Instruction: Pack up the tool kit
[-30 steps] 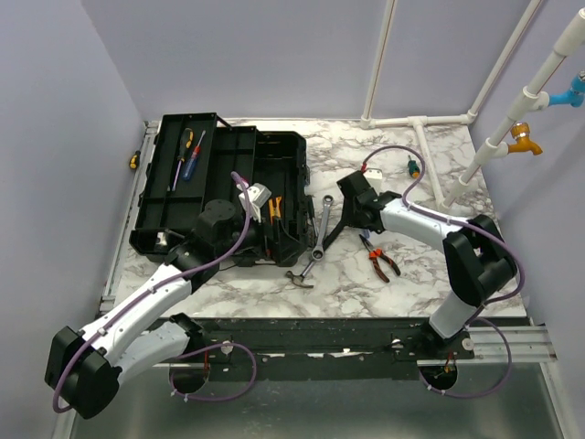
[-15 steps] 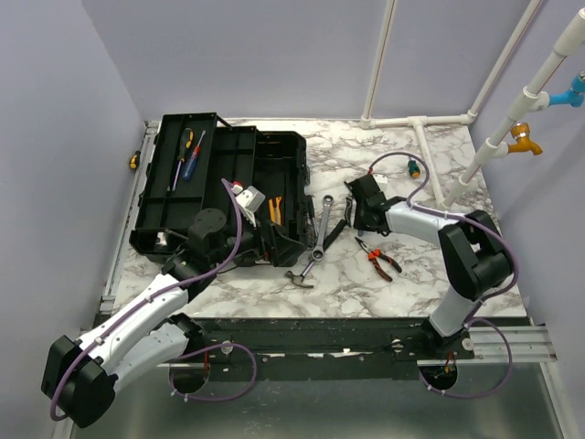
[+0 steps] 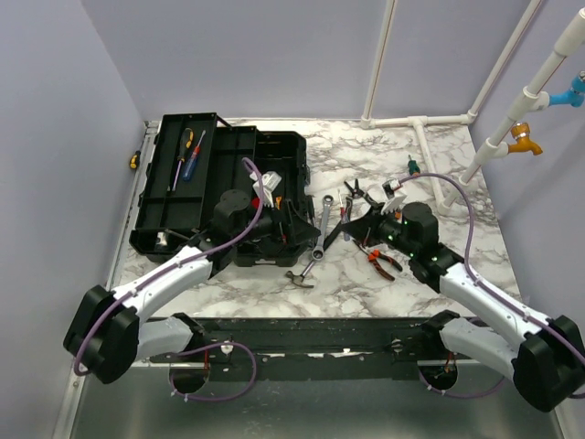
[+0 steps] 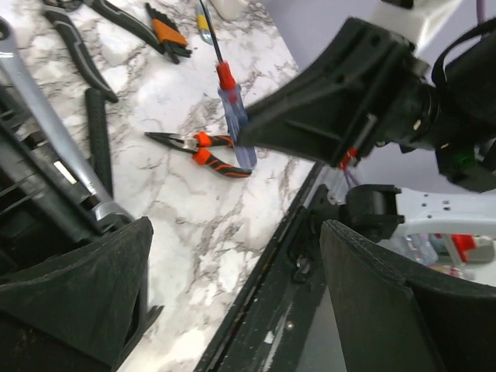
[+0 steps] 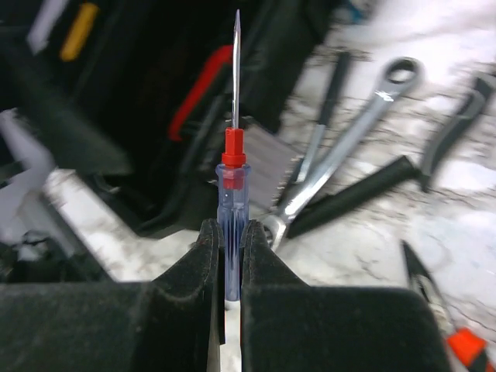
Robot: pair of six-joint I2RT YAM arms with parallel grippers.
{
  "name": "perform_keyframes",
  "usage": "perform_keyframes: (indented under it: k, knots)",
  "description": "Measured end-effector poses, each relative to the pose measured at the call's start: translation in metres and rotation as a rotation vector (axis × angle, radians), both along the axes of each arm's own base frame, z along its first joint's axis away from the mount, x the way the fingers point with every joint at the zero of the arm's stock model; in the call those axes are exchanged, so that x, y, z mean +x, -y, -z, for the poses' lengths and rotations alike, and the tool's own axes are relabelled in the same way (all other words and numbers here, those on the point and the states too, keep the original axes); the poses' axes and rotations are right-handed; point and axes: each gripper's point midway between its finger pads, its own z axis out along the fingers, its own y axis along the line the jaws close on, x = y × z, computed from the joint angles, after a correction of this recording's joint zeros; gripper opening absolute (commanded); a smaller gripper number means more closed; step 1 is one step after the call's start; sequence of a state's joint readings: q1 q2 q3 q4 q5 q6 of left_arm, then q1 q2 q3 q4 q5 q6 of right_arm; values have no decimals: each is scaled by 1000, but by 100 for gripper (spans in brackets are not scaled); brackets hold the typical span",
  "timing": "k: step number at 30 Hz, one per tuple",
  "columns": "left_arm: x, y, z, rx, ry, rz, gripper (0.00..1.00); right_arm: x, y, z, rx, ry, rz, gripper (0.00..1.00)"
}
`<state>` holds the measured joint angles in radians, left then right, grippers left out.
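Screwdriver (image 5: pixel 233 194) with a clear blue handle and a red collar, clamped between the black fingers of my right gripper (image 5: pixel 232 232). Its thin steel shaft points away from my wrist, out over the marble toward the back of the table. The toolbox, of black moulded plastic, lies open on the left rear part of the marble table (image 3: pixel 457 274). Its lid tray is spread to the left and holds two more screwdrivers (image 3: pixel 187 154).

My left gripper (image 4: pixel 232 232) stands wide apart with nothing between its fingers, at the near right corner of the toolbox and facing the right gripper.

Between the two grippers lie a long bright steel wrench (image 3: pixel 322 224), with a ring at the end, and the hammer (image 3: pixel 300 275) just nearer the table edge. Orange-handled pliers (image 4: pixel 205 151) lie flat on the marble beside and below my right wrist, apart from the other tools.

From overhead, the screwdriver shows at the right gripper's fingertips. The right wrist view shows the grip low on the handle. The left wrist view shows the same handle from the side, sticking out of the wedge-shaped gripper well above the table.

That view also shows dark-handled pliers (image 4: pixel 77 54) and a black-and-orange tool (image 4: pixel 167 35), possibly a folding key set, too small to name with certainty.

White pipes (image 3: pixel 420 121) run along the far right of the table.
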<state>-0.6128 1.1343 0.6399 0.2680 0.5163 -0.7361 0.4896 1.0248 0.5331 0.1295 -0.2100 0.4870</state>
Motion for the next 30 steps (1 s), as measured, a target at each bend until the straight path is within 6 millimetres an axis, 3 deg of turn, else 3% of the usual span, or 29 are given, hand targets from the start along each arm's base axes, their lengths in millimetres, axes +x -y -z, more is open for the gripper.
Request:
perform_keyframes:
  k: [5, 7, 16, 19, 21, 22, 23, 24, 26, 27, 30]
  knots:
    - [6, 22, -9, -41, -52, 37, 80, -33, -18, -28, 114, 96, -191, 1]
    - [7, 32, -13, -62, -65, 58, 70, -42, -23, -35, 137, 115, -243, 1]
    - [7, 58, -11, -113, -132, 107, 59, -59, -30, -48, 174, 141, -341, 1]
    - [3, 62, -11, -119, -140, 119, 38, -61, -31, -50, 179, 145, -354, 1]
    - [2, 65, -12, -123, -142, 128, 6, -63, -32, -51, 184, 147, -365, 1]
    - [1, 67, -13, -128, -142, 135, 0, -63, -32, -51, 185, 148, -367, 1]
    - [0, 70, -16, -134, -135, 151, 0, -64, -32, -50, 186, 141, -369, 1]
    - [0, 72, -20, -137, -123, 156, 0, -64, -32, -49, 188, 141, -366, 8]
    - [1, 74, -23, -131, -112, 166, 0, -61, -30, -52, 191, 151, -358, 52]
    - [2, 75, -23, -123, -106, 166, 0, -60, -30, -52, 194, 152, -353, 67]
    - [4, 75, -25, -97, -86, 166, 0, -61, -31, -55, 199, 160, -357, 80]
